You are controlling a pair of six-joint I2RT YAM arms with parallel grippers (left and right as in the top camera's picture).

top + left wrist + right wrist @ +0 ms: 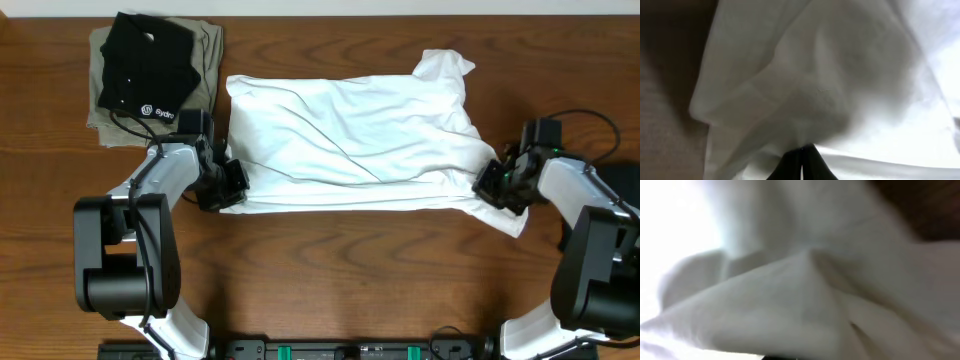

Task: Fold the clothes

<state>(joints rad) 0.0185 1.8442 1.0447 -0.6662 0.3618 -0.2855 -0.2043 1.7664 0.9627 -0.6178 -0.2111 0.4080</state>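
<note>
White T-shirt, desk centre: wrinkled, apparently one fold made, more outstanding. Left arm, right arm: jaws clamped on its opposite side edges.

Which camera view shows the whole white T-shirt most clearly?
The overhead view: the white T-shirt lies spread across the table there, with nearly its full outline visible. The left wrist view shows only close folds of it; the right wrist view shows only blurred white fabric.

From overhead we look straight down on the table; our two wrist views press close against the white T-shirt, shared by all three
</note>
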